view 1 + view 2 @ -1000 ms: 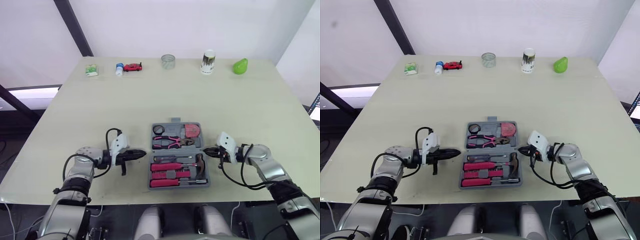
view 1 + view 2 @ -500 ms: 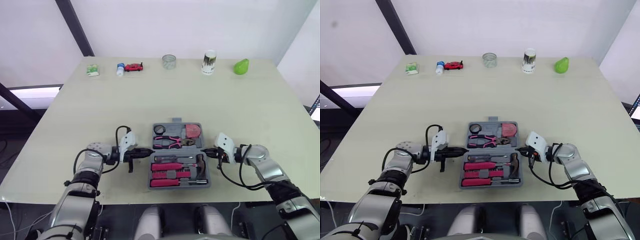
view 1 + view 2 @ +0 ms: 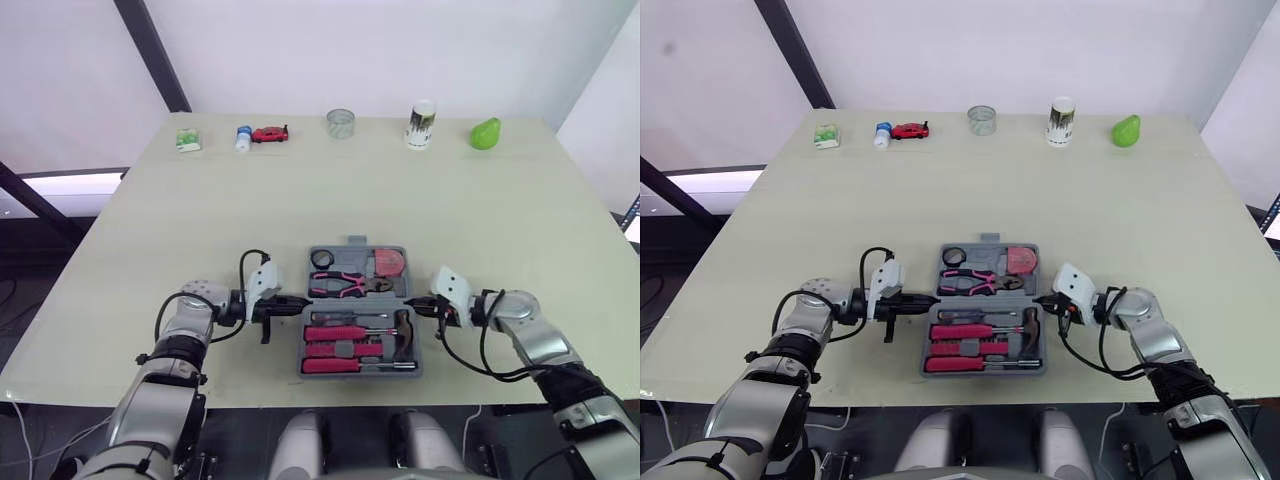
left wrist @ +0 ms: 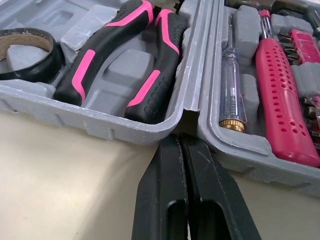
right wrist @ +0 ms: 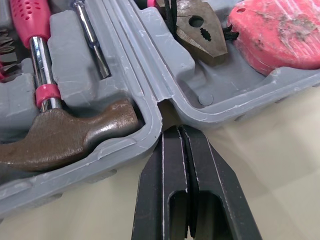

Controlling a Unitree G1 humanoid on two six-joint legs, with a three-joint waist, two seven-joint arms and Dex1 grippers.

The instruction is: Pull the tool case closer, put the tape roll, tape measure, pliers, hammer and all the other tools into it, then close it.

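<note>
From the head camera, the tool case [image 3: 360, 373] lies open on the bench [image 3: 150, 230], near the front edge and between the two arms. In its far half sit the tape roll [image 3: 321, 260], the pliers [image 3: 348, 285] and the red tape measure [image 3: 388, 263]. The near half holds the hammer [image 3: 402, 330] and the pink-handled screwdrivers [image 3: 340, 333]. No loose tool lies on the bench beside it. The left pincer [image 3: 300, 303] and the right pincer [image 3: 413, 304] point inward at the two ends of the hinge line. A few small items line the far edge, well apart.

In the left wrist view, that pincer is clenched on nothing. Its tips are at the notch where the two halves meet, touching it or all but. A slim tester screwdriver [image 4: 230, 85] rests in its slot.

The right wrist view mirrors this: black fingers pressed together, empty, tips at the hinge notch beside the hammer head.

By my reading, packing looks finished. Pulling the case closer, then folding one half over and shutting it, is what remains.
</note>
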